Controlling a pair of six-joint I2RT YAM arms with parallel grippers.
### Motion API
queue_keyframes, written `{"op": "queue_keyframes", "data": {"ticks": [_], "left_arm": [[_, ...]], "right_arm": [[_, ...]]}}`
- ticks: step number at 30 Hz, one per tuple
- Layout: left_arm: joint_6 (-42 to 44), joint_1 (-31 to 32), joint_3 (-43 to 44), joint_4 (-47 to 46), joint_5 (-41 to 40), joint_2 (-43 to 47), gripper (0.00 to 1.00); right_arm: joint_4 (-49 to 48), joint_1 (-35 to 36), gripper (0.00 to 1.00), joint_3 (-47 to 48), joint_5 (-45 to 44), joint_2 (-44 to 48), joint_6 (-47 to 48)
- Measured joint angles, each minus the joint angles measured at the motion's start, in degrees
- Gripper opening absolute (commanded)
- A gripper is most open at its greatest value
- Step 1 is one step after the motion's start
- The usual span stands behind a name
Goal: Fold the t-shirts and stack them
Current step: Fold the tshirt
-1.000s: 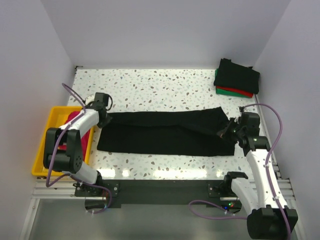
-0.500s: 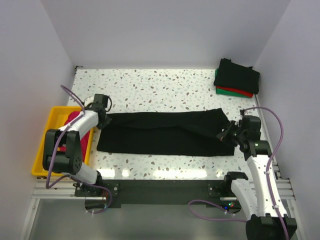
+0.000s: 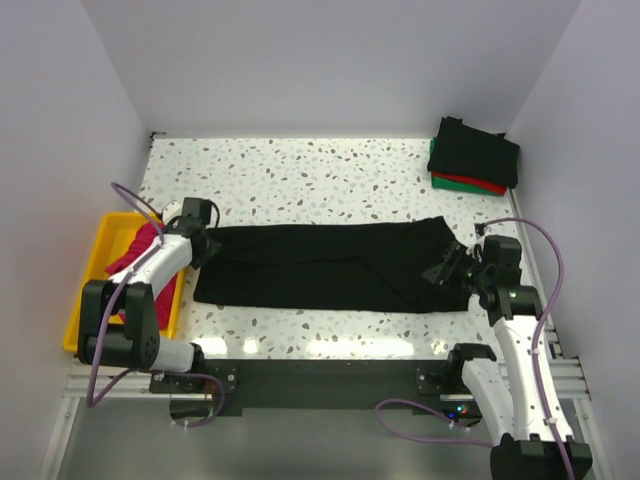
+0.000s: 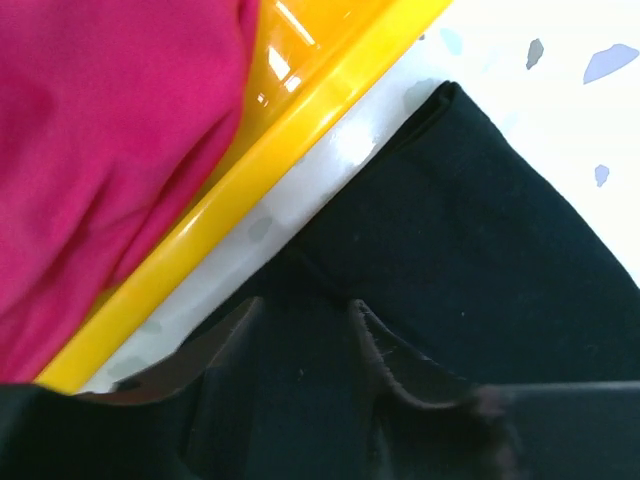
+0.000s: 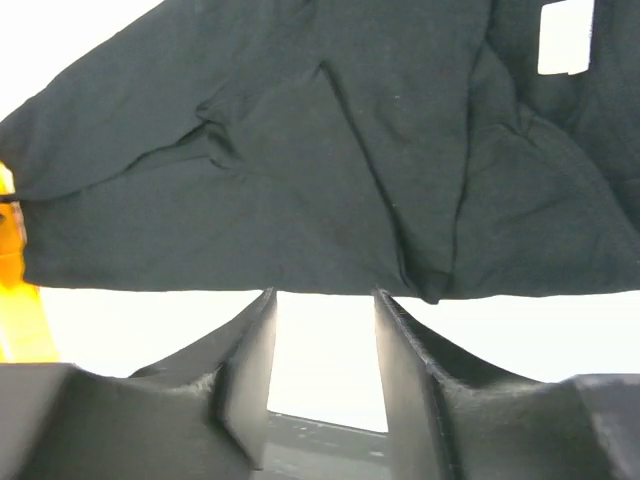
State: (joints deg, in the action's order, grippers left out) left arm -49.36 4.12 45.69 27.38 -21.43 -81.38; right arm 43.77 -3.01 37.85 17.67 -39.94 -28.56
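Observation:
A large black t-shirt (image 3: 320,265) lies as a long folded strip across the table's near half. My left gripper (image 3: 203,243) is at its left end, next to the yellow tray. In the left wrist view that gripper (image 4: 306,303) has its fingers apart over the black cloth (image 4: 500,250). My right gripper (image 3: 447,268) is at the strip's right end. The right wrist view shows it (image 5: 322,295) open, bare table between the fingers, and the shirt's edge (image 5: 300,150) just past the tips. A white neck tag (image 5: 565,38) shows on the shirt.
A yellow tray (image 3: 85,300) at the left edge holds a magenta-pink t-shirt (image 3: 135,250), also close in the left wrist view (image 4: 100,150). At the back right corner a folded stack (image 3: 475,150) has black on top of red (image 3: 460,182) and green (image 3: 490,188).
Both grippers have gone from shut to open and let go of the black shirt's ends. The left arm has shifted a little down and left; the right gripper has drawn slightly back.

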Motion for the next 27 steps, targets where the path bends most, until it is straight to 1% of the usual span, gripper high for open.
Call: {"op": "queue_keyframes", "data": {"ticks": [1,3,5,11,16,17,18,21,25,27], "left_arm": [[-0.11,0.00,-0.61,-0.09,0.00,0.74,0.50],[-0.72,0.00,-1.70,-0.31,0.24,2.56,0.53],[-0.81,0.00,-2.82,-0.76,0.70,4.70,0.55],[0.87,0.39,-3.45,-2.93,5.46,9.49,0.56],[2.82,2.10,-0.44,-1.57,5.73,9.55,0.55],[3.13,2.23,0.70,-1.40,5.42,9.22,0.54],[3.37,2.25,2.19,-0.83,4.70,8.48,0.50],[3.34,2.03,7.96,0.35,2.49,3.93,0.43],[2.16,1.46,16.11,1.97,0.79,-5.66,0.42],[1.42,1.40,17.09,2.03,0.31,-8.57,0.47]], "right_arm": [[-0.07,0.00,0.51,0.00,0.33,0.20,0.35],[-0.09,0.00,0.55,0.00,1.07,0.26,0.61],[-0.22,0.00,0.56,0.02,1.64,0.04,0.98],[-2.47,0.00,0.56,0.17,1.77,-2.75,1.07],[-8.63,0.46,0.57,0.13,1.42,-8.13,-0.07],[-10.08,0.72,0.57,0.07,1.27,-9.57,-0.44],[-11.58,1.05,0.57,-0.07,1.16,-10.93,-0.81],[-15.50,3.08,0.57,-0.61,0.09,-14.21,-2.08],[-19.71,8.57,0.57,-0.61,-1.97,-18.64,-3.37],[-21.24,11.87,0.57,-0.61,-3.19,-20.22,-3.78]]}}
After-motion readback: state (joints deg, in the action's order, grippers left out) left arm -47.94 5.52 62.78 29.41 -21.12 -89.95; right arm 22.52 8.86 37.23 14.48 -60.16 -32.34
